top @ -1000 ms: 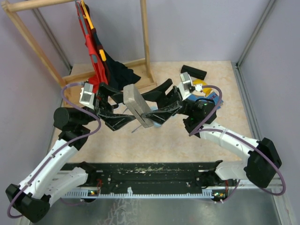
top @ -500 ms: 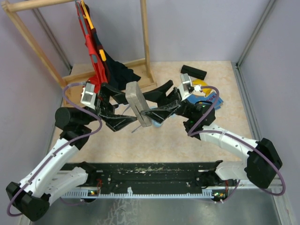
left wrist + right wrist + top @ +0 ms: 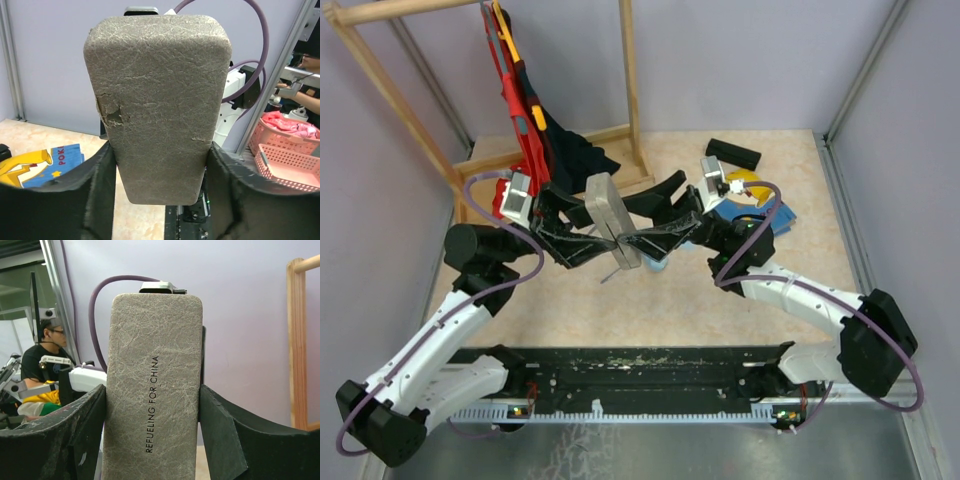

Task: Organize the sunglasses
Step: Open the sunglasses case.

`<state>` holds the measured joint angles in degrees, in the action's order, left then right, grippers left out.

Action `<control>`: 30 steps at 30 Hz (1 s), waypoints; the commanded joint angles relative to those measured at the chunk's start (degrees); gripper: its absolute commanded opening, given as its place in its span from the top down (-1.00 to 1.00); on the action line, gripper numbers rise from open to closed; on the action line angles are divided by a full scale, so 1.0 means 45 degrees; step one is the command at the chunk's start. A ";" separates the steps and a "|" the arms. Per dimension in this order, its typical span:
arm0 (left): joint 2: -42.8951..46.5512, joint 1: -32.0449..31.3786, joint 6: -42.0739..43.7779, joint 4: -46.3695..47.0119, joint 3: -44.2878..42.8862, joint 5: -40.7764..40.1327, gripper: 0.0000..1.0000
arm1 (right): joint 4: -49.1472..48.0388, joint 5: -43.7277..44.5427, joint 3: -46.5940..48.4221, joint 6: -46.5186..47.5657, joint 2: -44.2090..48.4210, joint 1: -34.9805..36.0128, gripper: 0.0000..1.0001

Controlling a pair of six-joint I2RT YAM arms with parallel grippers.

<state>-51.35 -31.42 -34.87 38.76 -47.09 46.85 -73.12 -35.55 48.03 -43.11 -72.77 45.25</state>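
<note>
A grey oblong case (image 3: 611,222) hangs upright in mid-air over the table's middle, held from both sides. My left gripper (image 3: 598,226) comes in from the left. In the left wrist view its fingers (image 3: 102,180) press both edges of the case (image 3: 157,100). My right gripper (image 3: 626,224) is shut on the same case (image 3: 152,390), which reads "REFUELING FOR CHINA". A thin grey wire (image 3: 610,272) pokes out below the case, perhaps a temple of the wire-framed sunglasses. The rest of the sunglasses is partly hidden.
A wooden rack (image 3: 630,90) with red and dark garments (image 3: 520,120) stands at the back left. A black case (image 3: 733,153) and a blue-yellow book (image 3: 765,205) lie at the back right. A light-blue lens of the sunglasses lies under the right fingers.
My left gripper, wide open beside the case before, has closed onto it. The right gripper keeps its grip, and the case has shifted slightly.
</note>
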 commanded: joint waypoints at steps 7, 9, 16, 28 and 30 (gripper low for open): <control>0.0558 -0.0071 0.1487 -0.2005 -0.0913 -0.0959 0.56 | 0.3269 0.1555 0.0409 0.2421 0.1427 0.0079 1.00; 0.0650 -0.0072 0.2097 -0.3292 -0.1308 -0.1696 0.63 | 0.4995 0.2297 0.0509 0.3285 0.1918 0.0080 1.00; 0.0156 -0.0090 0.3566 -0.6535 -0.2719 -0.3795 0.92 | 0.9182 0.5008 0.1066 0.4785 0.2728 0.0085 1.00; -0.1361 -0.0708 0.5511 -1.0675 -0.5121 -0.8239 0.99 | 1.3011 0.8897 0.2430 0.4795 0.2591 0.0281 1.00; -0.1486 -0.0868 0.5664 -1.0993 -0.5276 -0.8849 0.95 | 1.3460 0.9295 0.2628 0.4795 0.2516 0.0323 1.00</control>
<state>-58.43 -34.50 -13.69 -7.94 -67.00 16.10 -18.70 -1.83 55.66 -22.06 -61.47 46.24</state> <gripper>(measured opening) 0.706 0.665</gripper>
